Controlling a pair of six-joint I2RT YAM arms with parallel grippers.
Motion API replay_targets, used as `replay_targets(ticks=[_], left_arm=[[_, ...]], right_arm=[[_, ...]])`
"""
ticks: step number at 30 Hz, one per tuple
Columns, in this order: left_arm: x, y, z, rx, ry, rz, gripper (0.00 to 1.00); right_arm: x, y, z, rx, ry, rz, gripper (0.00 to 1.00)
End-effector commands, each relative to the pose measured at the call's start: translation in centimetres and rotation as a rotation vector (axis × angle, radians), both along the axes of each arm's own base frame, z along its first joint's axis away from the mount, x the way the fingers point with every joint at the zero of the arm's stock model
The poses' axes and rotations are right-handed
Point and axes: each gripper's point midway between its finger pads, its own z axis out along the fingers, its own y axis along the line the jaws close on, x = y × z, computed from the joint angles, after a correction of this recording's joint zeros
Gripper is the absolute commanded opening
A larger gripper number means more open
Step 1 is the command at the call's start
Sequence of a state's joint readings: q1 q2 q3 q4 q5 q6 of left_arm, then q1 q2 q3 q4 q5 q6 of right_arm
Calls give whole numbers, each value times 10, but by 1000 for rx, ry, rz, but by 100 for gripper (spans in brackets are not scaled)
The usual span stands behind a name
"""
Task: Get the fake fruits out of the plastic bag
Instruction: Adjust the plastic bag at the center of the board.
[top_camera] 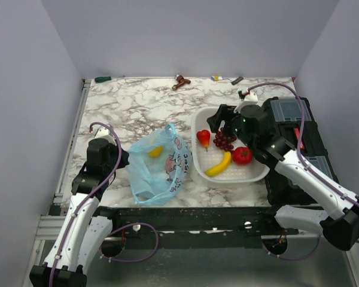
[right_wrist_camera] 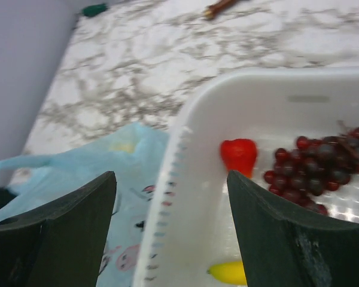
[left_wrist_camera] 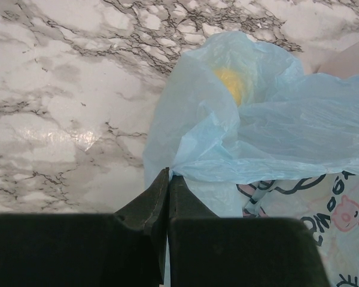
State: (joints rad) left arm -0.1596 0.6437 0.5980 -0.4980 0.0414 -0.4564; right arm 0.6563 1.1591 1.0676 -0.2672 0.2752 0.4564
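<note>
Beneath both claws: marble table (top_camera: 131,101). Just to the outer side of the right claw (top_camera: 221,122) (right_wrist_camera: 170,179): black toolbox (top_camera: 299,137).

Directly under the right claw: white perforated basket (top_camera: 197,119) (right_wrist_camera: 185,137), its near rim running between the two fingers in the wrist view. Fingers spread wide apart, nothing between them, hovering clear of the fruit.

Ahead of the left claw (top_camera: 121,156) (left_wrist_camera: 169,176) and touching its tips: plastic bag (top_camera: 149,173) (left_wrist_camera: 275,131) (right_wrist_camera: 78,173), light blue, bunched up and partly lifted, lying between the two claws and just beside the basket. Left fingers pressed together, pinching a gathered fold of the bag's film at their tips.

Below and behind the right claw, inside the basket: banana (top_camera: 219,164) (right_wrist_camera: 229,272). Right under the right finger, in the basket: grape bunch (top_camera: 224,140) (right_wrist_camera: 317,164). Beyond the grapes, towards the right arm: tomato (top_camera: 242,155).

In front of the left claw, inside the bag and showing dimly through the film: lemon (top_camera: 155,151) (left_wrist_camera: 232,84), apart from the fingertips.

Under the gap of the right claw, beside the grapes: small red heart-shaped fruit (top_camera: 203,137) (right_wrist_camera: 239,154).
</note>
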Motion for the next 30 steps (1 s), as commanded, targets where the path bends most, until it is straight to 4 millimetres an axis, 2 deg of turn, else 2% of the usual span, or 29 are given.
replay_targets(ticks=[1,2,3,7,10,13,17,20,23,25,30], left_arm=[[2,-5,5,-4,-17,-27,0],[2,-5,5,-5,-15,-30,0],[1,-6,4,-6,-12,-31,0],[2,-6,3,-9,-8,-32,0],[2,-8,1,-10,3,-40,0],[1,-8,0,-11,5,-42,0],[2,-10,1,-17,3,-52,0],[2,-13,1,-25,7,-64,0],[1,-19,5,-42,-6,-96,0],[0,-23,8,-57,-17,-120,0],[-4,-39,26,-116,-99,-203,0]], right_arm=[[-55,74,33,274,-41,366,78],[-68,87,31,284,-43,420,79],[-80,102,38,306,-79,479,79],[-118,149,27,305,-96,655,78],[-141,175,17,301,-131,740,79],[-151,191,3,276,-137,757,74],[-147,205,-27,260,-101,739,54],[-131,212,-54,208,-58,650,44],[-115,218,-84,128,-17,578,43],[-104,221,-97,83,-12,537,44],[-65,205,-136,-35,27,274,46]])
